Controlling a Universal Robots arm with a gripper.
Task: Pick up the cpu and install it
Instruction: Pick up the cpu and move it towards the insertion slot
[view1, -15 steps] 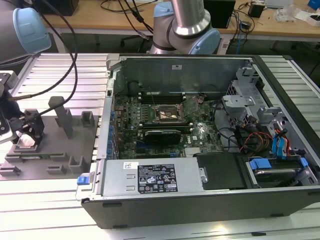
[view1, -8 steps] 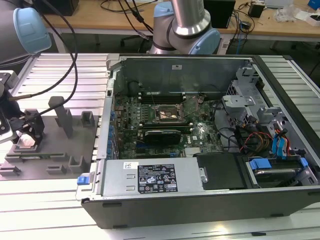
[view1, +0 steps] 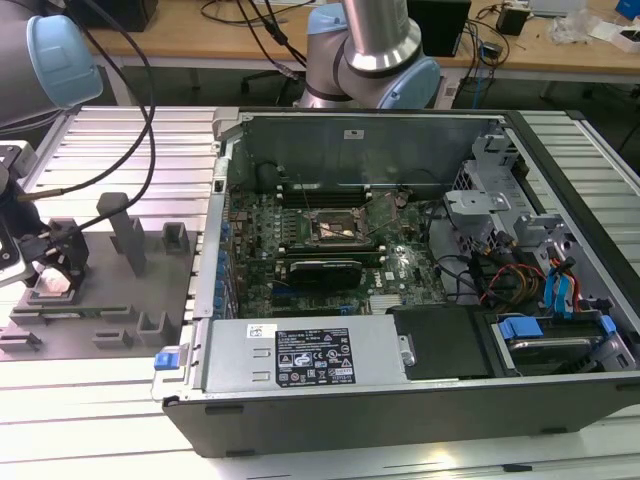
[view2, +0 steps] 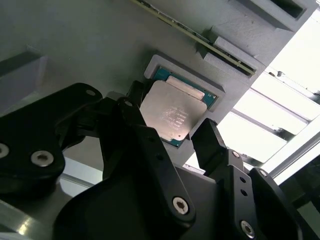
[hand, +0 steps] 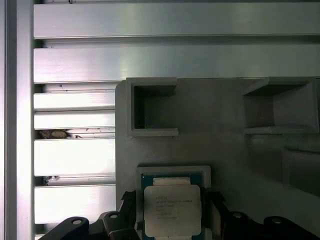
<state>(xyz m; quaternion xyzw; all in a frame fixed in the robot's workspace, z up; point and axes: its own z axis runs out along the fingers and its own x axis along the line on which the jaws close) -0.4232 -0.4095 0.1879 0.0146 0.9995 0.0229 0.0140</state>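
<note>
Cpu (view2: 170, 116), print unreadable, seemingly between hand's (view2: 171, 112) jaws

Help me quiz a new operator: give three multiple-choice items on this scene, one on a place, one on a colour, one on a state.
1. Where does the cpu lie?
A) on the floor
B) in a recess of the grey fixture tray
C) in a person's hand

2. What colour is the cpu's top?
A) silver
B) red
C) black

3. How is the computer case?
A) shut, panel on
B) standing upright
C) lying open, motherboard exposed

Answers:
1. B, since both wrist views show it seated in the tray's recess.
2. A, since its metal lid shines silver.
3. C, since the exterior view looks straight onto the board.
</note>
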